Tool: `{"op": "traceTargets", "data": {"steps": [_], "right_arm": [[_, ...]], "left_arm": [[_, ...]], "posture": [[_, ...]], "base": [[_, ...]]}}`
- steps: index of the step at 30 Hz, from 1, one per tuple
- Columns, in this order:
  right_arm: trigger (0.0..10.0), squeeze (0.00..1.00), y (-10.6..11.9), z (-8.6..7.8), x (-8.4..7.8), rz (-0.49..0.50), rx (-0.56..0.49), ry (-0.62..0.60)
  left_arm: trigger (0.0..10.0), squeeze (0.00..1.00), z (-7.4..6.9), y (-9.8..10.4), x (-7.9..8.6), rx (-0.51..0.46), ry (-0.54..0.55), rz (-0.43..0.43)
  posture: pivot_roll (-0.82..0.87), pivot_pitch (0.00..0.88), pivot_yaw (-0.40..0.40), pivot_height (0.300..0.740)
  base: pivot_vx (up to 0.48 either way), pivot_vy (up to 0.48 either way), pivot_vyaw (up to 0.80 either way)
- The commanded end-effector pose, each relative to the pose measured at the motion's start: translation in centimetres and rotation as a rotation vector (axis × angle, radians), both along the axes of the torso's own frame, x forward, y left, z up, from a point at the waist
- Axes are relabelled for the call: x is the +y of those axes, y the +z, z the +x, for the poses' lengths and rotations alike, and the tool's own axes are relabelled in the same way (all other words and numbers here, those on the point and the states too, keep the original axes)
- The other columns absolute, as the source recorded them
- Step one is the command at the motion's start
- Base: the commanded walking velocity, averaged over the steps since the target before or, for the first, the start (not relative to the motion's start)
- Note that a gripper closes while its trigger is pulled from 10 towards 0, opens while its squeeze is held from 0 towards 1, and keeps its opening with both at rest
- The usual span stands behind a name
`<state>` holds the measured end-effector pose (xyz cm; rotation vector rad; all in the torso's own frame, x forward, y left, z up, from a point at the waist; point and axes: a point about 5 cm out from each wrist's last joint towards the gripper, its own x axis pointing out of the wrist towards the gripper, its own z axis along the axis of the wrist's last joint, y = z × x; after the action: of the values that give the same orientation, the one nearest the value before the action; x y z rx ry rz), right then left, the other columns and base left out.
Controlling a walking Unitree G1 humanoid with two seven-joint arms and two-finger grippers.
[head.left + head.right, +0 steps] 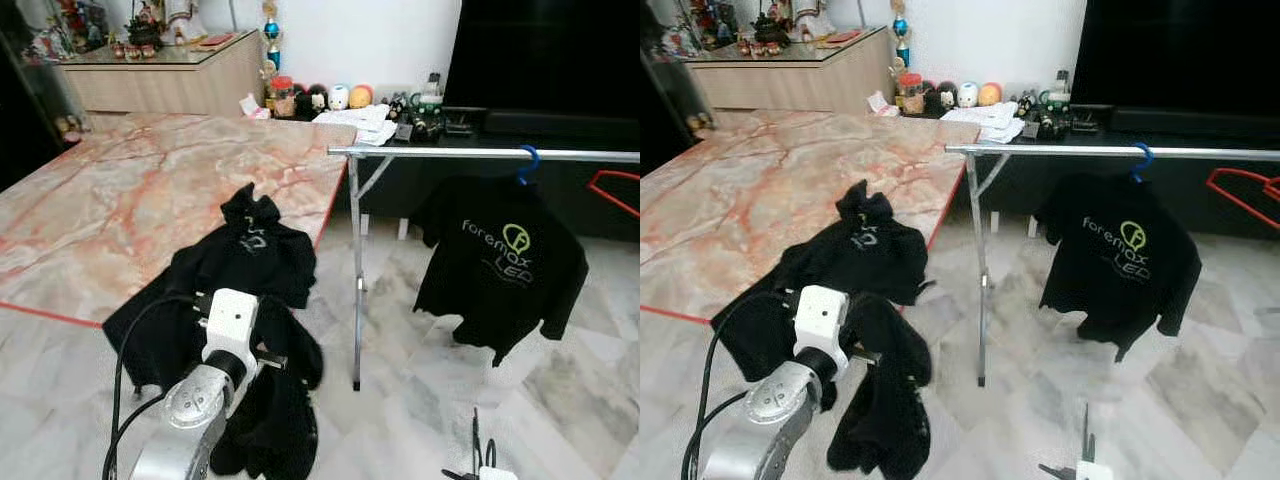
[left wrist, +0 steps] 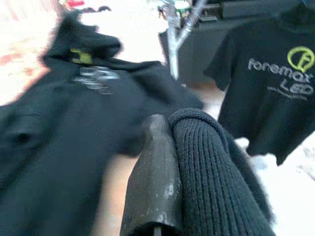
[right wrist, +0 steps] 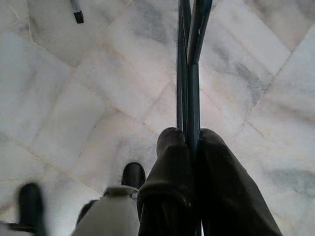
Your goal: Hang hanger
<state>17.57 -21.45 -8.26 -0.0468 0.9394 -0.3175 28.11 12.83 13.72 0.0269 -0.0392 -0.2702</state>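
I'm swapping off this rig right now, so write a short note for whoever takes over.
Left gripper: shut on the black garment that drapes off the marble table.
Right gripper: low over the floor, jaws shut on a thin dark hanger.
Rail: already carries a black T-shirt on a blue hook.
Done: hanger and garment gripped.
Left: garment onto hanger, hanger onto rail.

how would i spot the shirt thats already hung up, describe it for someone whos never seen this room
Find the silver clothes rail standing on the marble floor in front of the dark TV cabinet, right of the marble table. The hung black t-shirt dangles from it on a blue hook. Like the black garment crumpled on the table edge, it shows a yellow-green logo.
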Motion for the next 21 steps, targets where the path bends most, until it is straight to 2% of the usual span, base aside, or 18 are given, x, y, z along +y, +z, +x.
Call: {"op": "traceTargets", "data": {"steps": [1,8,10,21], "right_arm": [[10.0,0.00,-0.1,0.2,1.2,0.026,-0.003,0.023],[10.0,0.00,-0.2,0.0,1.2,0.022,-0.005,0.034],[10.0,0.00,-0.2,0.0,1.2,0.020,-0.008,0.033],[10.0,0.00,0.0,0.1,0.7,0.008,-0.024,0.032]], "left_arm": [[10.0,0.00,-0.1,0.8,1.2,-0.028,0.034,0.008],[10.0,0.00,-0.3,2.3,0.9,-0.068,0.000,-0.024],[10.0,0.00,-0.2,3.5,0.6,-0.109,-0.024,-0.074],[10.0,0.00,0.3,7.9,-0.6,-0.208,-0.109,-0.172]], "posture": [[0.09,0.061,0.053,0.740],[0.10,0.060,0.049,0.740],[0.10,0.060,0.048,0.740],[0.10,0.058,0.044,0.740]], "base": [[0.000,0.480,0.00],[0.000,0.472,0.00],[0.000,0.000,0.00],[0.000,0.000,0.00]]}}
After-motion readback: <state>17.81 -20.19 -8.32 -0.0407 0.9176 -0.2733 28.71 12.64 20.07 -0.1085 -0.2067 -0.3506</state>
